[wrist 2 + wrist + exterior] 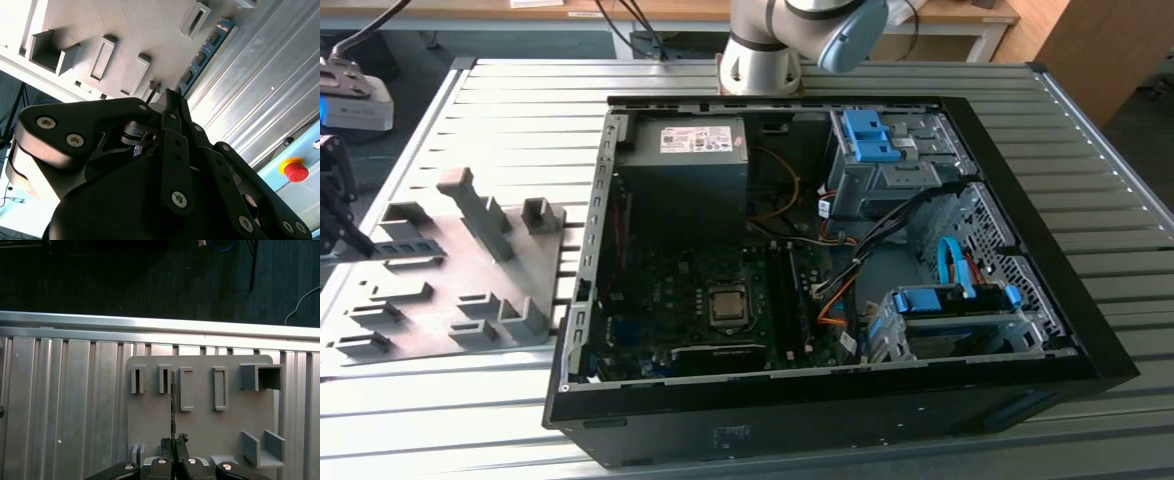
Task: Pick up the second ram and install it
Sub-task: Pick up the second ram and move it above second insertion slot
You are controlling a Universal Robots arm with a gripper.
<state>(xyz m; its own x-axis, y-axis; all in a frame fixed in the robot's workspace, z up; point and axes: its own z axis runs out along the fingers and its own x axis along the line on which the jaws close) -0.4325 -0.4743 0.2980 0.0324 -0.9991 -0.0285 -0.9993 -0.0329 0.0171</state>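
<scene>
My gripper is shut on the second ram, a thin strip seen edge-on in the first wrist view. In the second wrist view the gripper pinches one end of this blue-green board, whose row of dark chips runs away from the fingers. The ram hangs over the grey fixture plate, between two of its slotted holders. The open computer case lies in the middle of the exterior view. Its long black motherboard slots run beside the processor socket.
The grey fixture plate with raised blocks lies at the exterior view's left of the case on the ribbed metal table. Blue drive brackets and cables fill the case's other side. A red stop button sits beyond the table.
</scene>
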